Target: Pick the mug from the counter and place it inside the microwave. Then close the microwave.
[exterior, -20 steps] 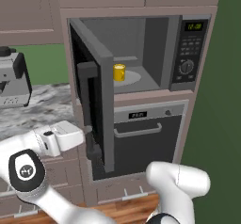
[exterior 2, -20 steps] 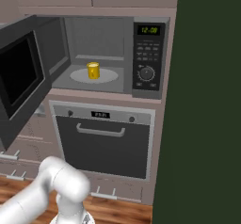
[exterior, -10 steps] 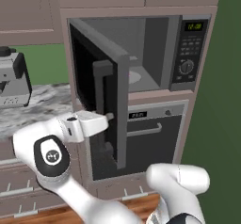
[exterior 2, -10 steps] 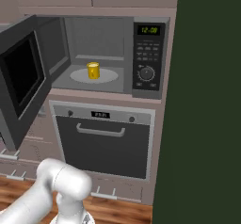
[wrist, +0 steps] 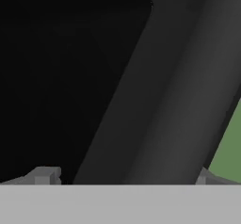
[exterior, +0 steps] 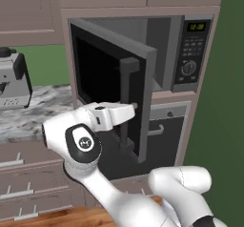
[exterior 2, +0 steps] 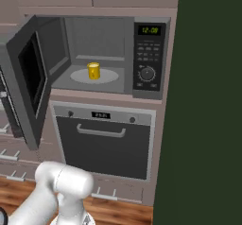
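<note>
Claw: my gripper sits at the outer face of the microwave door, up against its vertical bar handle — fingers spread wide, pinching nothing. In the hand view, 2 finger tips stand far apart at the bottom, with the dark handle bar running between them.
Door: the microwave door is partly open, swung out at an angle; its dark glass faces my arm.
Mug: the yellow mug stands upright inside the microwave, on the pale round turntable, near its middle.
Panel: the control panel on the right shows a green display, keypad and 1 dial.
Counter: the marbled counter lies left of the microwave — a coffee machine stands on it.
Below: an oven with a horizontal handle sits under the microwave, shut.
</note>
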Robot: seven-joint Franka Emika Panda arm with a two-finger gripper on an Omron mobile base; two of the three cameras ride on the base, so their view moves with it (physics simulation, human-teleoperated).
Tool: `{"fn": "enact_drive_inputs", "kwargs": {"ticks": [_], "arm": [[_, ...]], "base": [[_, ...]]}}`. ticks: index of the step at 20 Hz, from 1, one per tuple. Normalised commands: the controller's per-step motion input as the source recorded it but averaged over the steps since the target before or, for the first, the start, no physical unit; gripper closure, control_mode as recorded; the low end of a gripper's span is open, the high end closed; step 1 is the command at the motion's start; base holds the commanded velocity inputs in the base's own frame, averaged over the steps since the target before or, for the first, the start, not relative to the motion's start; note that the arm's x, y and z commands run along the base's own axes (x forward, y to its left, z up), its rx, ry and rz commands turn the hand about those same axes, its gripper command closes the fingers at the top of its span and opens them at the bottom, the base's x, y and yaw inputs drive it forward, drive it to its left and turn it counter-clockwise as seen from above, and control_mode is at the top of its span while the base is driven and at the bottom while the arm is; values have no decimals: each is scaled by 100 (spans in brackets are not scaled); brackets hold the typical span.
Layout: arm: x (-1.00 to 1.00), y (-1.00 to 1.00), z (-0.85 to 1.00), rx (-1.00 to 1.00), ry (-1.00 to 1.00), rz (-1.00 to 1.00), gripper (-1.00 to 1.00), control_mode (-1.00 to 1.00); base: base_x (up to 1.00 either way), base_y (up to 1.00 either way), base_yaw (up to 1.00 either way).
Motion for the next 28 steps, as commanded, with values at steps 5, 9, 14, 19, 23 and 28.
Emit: {"fn": "enact_drive_inputs", "kwargs": {"ticks": [5, 9, 14, 19, 23, 28], "arm": [[27, -61, 8, 0, 0, 5, -100, -100], [38, -57, 2, 0, 0, 6, -100, -100], [51, -48, 0, 0, 1, 7, -100, -100], [56, -41, 0, 0, 2, 7, -100, -100], [52, -36, 0, 0, 0, 6, -100, -100], [50, -30, 0, 0, 0, 5, -100, -100]], "base": [[0, 0, 0], [0, 0, 0], [0, 0, 0], [0, 0, 0], [0, 0, 0], [0, 0, 0]]}}
